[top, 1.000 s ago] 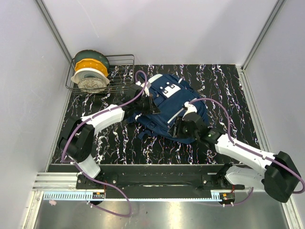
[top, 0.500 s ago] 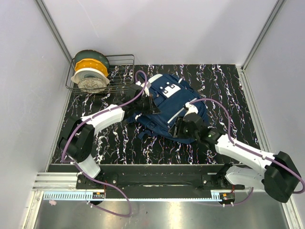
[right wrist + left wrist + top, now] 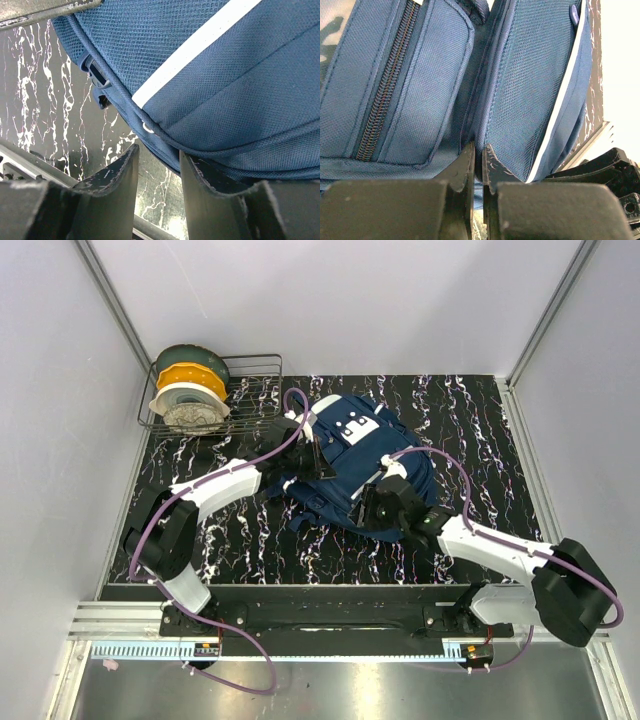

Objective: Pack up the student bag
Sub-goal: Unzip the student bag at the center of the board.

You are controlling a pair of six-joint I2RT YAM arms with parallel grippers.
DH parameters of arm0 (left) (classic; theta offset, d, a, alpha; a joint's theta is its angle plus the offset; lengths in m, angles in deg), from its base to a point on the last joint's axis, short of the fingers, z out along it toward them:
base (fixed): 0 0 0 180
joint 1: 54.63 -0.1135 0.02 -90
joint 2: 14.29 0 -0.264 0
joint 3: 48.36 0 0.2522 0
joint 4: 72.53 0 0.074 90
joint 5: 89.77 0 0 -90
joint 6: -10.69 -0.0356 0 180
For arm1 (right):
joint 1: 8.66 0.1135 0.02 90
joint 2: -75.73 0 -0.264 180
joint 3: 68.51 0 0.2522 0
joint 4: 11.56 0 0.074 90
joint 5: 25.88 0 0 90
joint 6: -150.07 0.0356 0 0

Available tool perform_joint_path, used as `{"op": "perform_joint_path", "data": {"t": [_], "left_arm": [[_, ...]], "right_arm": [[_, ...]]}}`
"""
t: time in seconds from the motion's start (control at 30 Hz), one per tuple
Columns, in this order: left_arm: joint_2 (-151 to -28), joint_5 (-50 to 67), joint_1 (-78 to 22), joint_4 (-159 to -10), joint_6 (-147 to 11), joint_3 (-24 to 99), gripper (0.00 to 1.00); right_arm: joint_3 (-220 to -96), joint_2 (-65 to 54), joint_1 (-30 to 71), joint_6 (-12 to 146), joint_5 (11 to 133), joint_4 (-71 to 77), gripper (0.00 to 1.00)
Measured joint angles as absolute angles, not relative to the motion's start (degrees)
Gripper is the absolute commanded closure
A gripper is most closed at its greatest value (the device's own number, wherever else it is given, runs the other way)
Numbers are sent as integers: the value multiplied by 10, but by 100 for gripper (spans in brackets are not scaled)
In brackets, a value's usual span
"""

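Lying at table point(image 3: 480, 420) centre: navy blue fabric backpack point(image 3: 345, 465); left gripper point(image 3: 479, 147) pinching its fold, right gripper point(image 3: 158, 152) parted alongside.

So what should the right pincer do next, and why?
Probably nudge the right pincer forward a little, then close it. Its fingers are apart, and the bottom edge seam of the student bag sits just past their tips, not yet between them. The left pincer is shut at a fold of the bag.
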State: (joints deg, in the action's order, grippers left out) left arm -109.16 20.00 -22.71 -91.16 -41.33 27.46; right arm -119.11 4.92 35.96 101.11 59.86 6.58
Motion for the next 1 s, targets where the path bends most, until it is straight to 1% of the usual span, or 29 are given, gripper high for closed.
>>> {"op": "perform_joint_path", "data": {"t": [0.3, 0.53, 0.6, 0.67, 0.73, 0.83, 0.87, 1.0], "left_arm": [[-1092, 200, -227, -911, -413, 275, 100], [-1092, 197, -228, -911, -413, 275, 100], [-1092, 194, -228, -910, -413, 275, 100], [-1092, 193, -228, -909, -413, 275, 100], [-1092, 193, -228, -909, -413, 275, 100], [-1092, 193, -228, -909, -413, 275, 100], [-1092, 192, -228, -908, -413, 275, 100], [-1092, 191, -227, -906, -411, 275, 100]], "right_arm": [[-1191, 31, 365, 1029, 575, 50, 56], [-1196, 2, 372, 1036, 537, 36, 60], [-1205, -9, 378, 1042, 520, 42, 59], [-1214, -19, 385, 1050, 500, 49, 54], [-1221, -28, 395, 1056, 480, 51, 55], [-1225, -32, 409, 1067, 449, 53, 59], [-1227, -34, 414, 1071, 437, 54, 62], [-1239, -48, 425, 1091, 398, 68, 66]]}}
